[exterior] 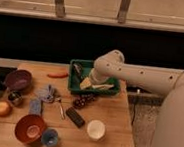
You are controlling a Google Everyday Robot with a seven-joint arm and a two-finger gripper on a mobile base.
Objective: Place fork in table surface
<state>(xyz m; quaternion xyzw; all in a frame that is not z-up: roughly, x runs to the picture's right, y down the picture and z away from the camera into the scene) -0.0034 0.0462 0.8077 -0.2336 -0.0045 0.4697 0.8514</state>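
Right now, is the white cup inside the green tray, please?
No, the white cup stands on the wooden tabletop, outside the green tray over which the gripper hangs.

warm, dim light falls on the counter (115, 125), with a black band behind it. the gripper (88, 82), pale in that light, sits low over the green tray (103, 93).

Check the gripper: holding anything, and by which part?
Cannot tell. The gripper is over the tray, its tip hard to make out against the items there. The fork lies on the table, apart from it.
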